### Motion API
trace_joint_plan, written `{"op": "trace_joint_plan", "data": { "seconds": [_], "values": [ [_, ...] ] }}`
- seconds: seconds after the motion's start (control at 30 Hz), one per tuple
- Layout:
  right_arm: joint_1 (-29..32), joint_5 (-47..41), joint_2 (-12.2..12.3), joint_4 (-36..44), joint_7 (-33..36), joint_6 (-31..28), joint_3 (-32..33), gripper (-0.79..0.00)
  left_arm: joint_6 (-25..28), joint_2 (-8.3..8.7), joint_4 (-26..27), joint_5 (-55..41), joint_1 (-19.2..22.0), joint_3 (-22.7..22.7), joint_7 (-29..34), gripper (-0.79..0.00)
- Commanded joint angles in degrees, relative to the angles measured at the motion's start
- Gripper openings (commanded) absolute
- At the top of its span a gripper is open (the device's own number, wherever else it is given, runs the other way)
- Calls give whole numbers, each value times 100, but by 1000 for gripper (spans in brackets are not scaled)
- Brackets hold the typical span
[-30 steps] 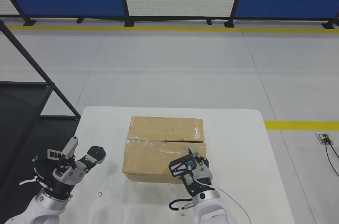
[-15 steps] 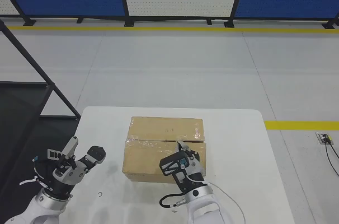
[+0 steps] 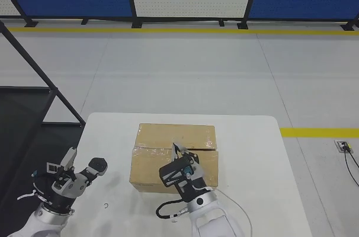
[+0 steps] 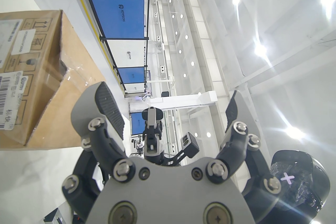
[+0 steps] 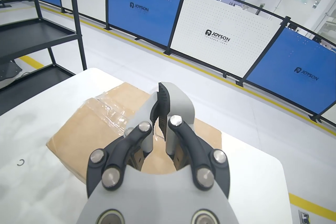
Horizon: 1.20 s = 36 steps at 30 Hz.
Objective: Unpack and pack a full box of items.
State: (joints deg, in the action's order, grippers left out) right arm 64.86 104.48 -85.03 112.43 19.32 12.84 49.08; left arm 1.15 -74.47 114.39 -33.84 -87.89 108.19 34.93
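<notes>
– Cardboard box point(image 3: 175, 133), plain brown, in the middle of the white tabletop point(image 3: 250, 154). How do the flaps look to you?

– Closed. Clear tape point(image 3: 159, 152) lies wrinkled along the seam that runs from 9 o'clock to 3 o'clock across the top. The left wrist view shows one corner of the box point(image 4: 39, 64), with printed labels on its side.

– And the right claw point(image 3: 176, 147)?

– It is over the box, about the middle of that seam, and its arm comes in from 6 o'clock. In its own view the right claw point(image 5: 163, 96) is pinched narrow, the tips together and nothing visible between them. The tape point(image 5: 107, 109) lies just beside it. I cannot tell whether the tips touch the cardboard.

– Left claw point(image 3: 83, 161)?

– It is at 9 o'clock of the box and well apart from it, at the tabletop's 9 o'clock edge. Its own view shows it spread wide and empty, its ribbed fingers point(image 4: 110, 104) pointing up toward the ceiling lights.

– Anything else on the tabletop?

– A small C-shaped ring point(image 3: 106, 206) lies flat at 8 o'clock of the box, between the two arms and touching nothing.

– Beyond the tabletop?

– A black shelving rack point(image 3: 25, 118) stands on the floor off the 9 o'clock side. Blue and white fence panels point(image 3: 191, 7) run along the far side at 12 o'clock.
</notes>
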Motion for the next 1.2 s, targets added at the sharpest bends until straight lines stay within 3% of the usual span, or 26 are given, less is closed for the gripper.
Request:
{"op": "trace_joint_plan", "data": {
  "seconds": [0.0,0.27,0.53,1.17],
  "values": [
    [-44,-70,-25,-33,-110,-29,-23,-785,26,5,-32,-75,-55,34,3,0],
    [-289,-333,-152,-208,-451,-66,-144,-785,99,40,-134,-134,-301,157,179,0],
    [-478,-677,-274,-364,-764,-55,-178,-785,-245,170,-51,969,-412,205,754,0],
    [-649,-931,-461,-387,-1484,-484,-343,-785,-249,179,-38,1069,-410,186,773,0]
  ]
}}
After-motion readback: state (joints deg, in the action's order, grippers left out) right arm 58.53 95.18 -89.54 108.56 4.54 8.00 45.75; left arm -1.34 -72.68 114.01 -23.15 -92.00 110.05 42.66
